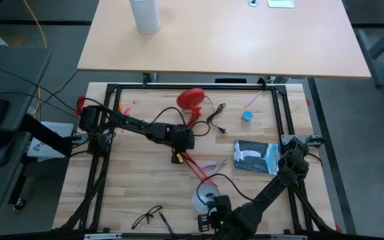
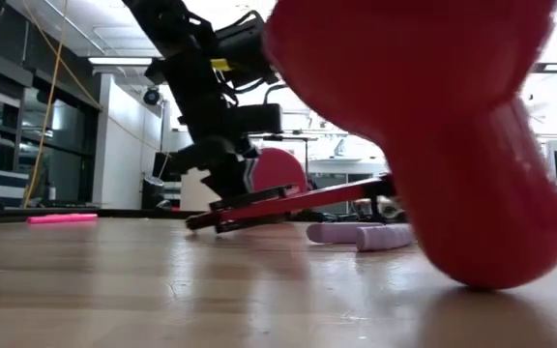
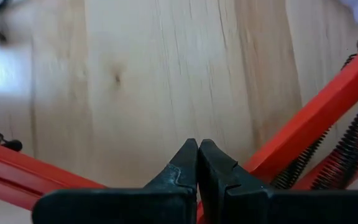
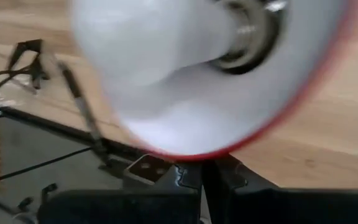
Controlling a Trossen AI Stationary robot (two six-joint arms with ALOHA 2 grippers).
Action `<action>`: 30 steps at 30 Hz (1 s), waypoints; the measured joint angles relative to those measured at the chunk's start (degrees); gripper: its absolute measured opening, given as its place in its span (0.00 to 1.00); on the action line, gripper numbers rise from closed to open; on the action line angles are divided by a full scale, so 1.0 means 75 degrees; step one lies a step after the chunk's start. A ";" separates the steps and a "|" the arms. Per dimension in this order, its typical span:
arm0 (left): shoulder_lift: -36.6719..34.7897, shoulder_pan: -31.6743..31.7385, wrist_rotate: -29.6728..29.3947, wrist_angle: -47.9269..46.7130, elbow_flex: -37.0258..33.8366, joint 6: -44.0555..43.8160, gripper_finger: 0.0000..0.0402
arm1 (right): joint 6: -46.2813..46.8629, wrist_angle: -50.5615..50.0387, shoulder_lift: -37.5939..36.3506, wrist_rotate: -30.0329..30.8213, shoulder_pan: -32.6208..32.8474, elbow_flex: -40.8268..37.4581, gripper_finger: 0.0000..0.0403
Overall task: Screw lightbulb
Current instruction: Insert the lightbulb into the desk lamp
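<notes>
Your left gripper (image 1: 177, 155) sits mid-table with its jaws shut on nothing, right by the red lamp arm (image 1: 193, 167), just below the lamp's round red base (image 1: 191, 99). Further right along that arm, near the table's front edge, your right gripper (image 1: 205, 217) is right up against the lamp shade (image 4: 229, 81); its jaws are shut. The lightbulb (image 4: 148, 43) sits inside that shade, at the socket.
</notes>
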 joint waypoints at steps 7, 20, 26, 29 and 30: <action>-0.0001 -0.0091 0.0194 -0.0749 -0.0011 -0.1118 0.00 | -0.0001 -0.0604 0.0000 0.0032 -0.0194 -0.0006 0.00; 0.0047 -0.0117 0.0143 -0.0926 0.0186 -0.2207 0.00 | -0.0101 -0.1970 -0.1203 0.0452 -0.0131 -0.0006 0.00; 0.0079 0.0045 0.0255 -0.0832 0.0388 -0.2089 0.00 | -0.0867 -0.0572 -0.1524 0.0669 -0.0434 0.0000 0.00; 0.0079 0.0141 0.0247 -0.0839 0.0398 -0.1915 0.00 | -0.1411 0.0124 -0.1406 0.0650 -0.0732 0.0000 0.00; 0.0084 0.0157 0.0189 -0.0884 0.0395 -0.1776 0.00 | -0.1518 0.0152 -0.1360 0.0609 -0.0818 0.0000 0.00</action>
